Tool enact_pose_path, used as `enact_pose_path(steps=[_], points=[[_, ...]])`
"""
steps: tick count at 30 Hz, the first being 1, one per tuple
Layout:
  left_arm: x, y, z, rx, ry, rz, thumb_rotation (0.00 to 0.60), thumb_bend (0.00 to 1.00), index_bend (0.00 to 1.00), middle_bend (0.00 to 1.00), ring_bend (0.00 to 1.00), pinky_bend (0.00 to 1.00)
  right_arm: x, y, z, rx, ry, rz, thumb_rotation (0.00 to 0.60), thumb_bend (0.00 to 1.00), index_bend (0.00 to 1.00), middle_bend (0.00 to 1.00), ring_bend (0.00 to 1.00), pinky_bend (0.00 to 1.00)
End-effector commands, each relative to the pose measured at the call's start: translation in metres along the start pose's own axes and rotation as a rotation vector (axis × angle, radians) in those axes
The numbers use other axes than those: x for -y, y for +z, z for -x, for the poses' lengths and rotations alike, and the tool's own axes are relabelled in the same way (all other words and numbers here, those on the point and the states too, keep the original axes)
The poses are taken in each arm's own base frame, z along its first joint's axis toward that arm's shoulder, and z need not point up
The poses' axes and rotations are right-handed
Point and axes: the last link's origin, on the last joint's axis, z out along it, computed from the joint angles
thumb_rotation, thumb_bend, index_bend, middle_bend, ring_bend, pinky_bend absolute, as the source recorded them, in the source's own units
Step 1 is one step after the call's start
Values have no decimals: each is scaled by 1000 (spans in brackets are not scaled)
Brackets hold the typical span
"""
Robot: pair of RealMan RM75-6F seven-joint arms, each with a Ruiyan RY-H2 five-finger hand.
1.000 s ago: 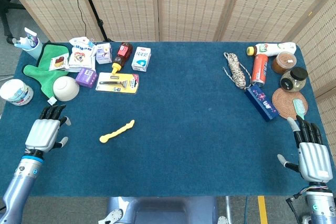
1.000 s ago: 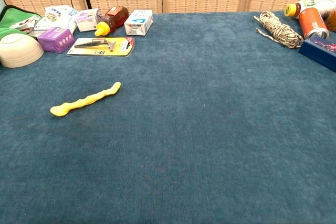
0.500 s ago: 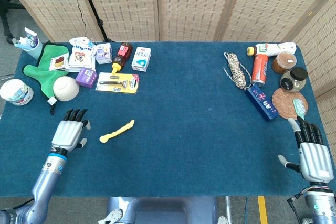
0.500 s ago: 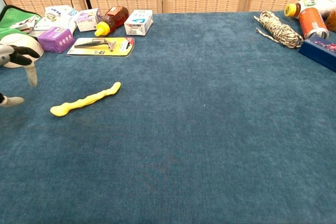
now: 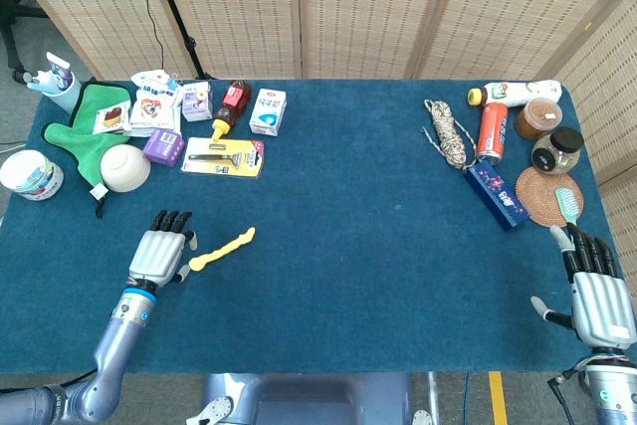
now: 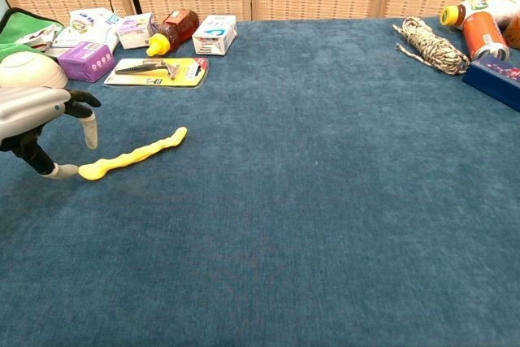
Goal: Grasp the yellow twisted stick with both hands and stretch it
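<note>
right hand (image 5: 600,291) – head view only – open

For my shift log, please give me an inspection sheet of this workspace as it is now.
Surface: blue table cloth, flat.
Job's things: yellow twisted stick lies on the cloth, not lifted.
Clutter: white bowl, razor pack, small boxes at far left; rope bundle, orange can, jars at far right.
Robot hands: left robot hand open beside the stick's near end; right robot hand open at the table's right edge.
Cables: black cable on the screen.
Surroundings: woven folding screens.
</note>
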Motion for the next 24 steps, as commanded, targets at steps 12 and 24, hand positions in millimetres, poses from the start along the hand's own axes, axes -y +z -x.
enact_pose_path(steps=[12,24], points=[[-18,3,8,2,-41,-4,600,269,448,113,49,0,-3,-4,-3,-5,11,1,600,198,76,0,0,0],[-22,7,14,14,-36,-10,600,266,436,113,46,0,-2,-8,-4,-4,22,1,600,198,77,0,0,0]])
